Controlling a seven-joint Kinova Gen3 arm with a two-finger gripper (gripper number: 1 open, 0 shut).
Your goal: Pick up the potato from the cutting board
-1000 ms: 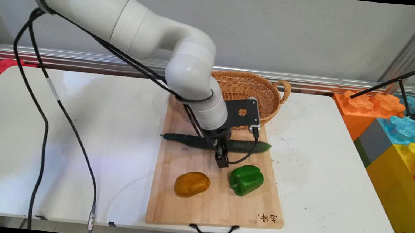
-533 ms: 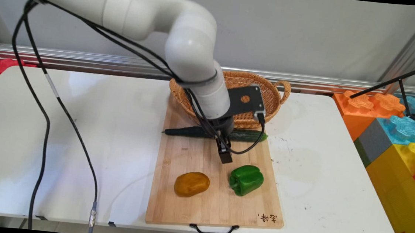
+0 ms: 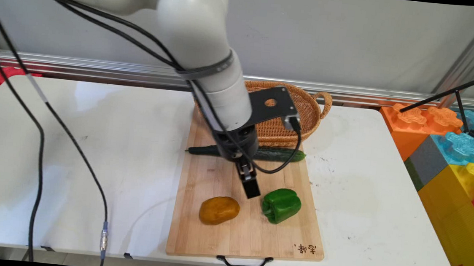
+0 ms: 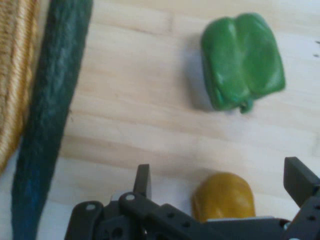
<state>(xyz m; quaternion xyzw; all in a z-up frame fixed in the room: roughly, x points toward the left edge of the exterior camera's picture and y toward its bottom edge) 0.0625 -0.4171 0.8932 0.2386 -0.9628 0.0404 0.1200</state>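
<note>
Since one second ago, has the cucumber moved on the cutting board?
Yes. The cucumber moved toward the table's far side and now lies right at the basket, farther from the green pepper, which stayed put.

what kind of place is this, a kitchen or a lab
Probably a robot lab staged as a kitchen: vegetables on a cutting board on a plain white table, giant toy building blocks beside it, and a bare wall behind.
</note>
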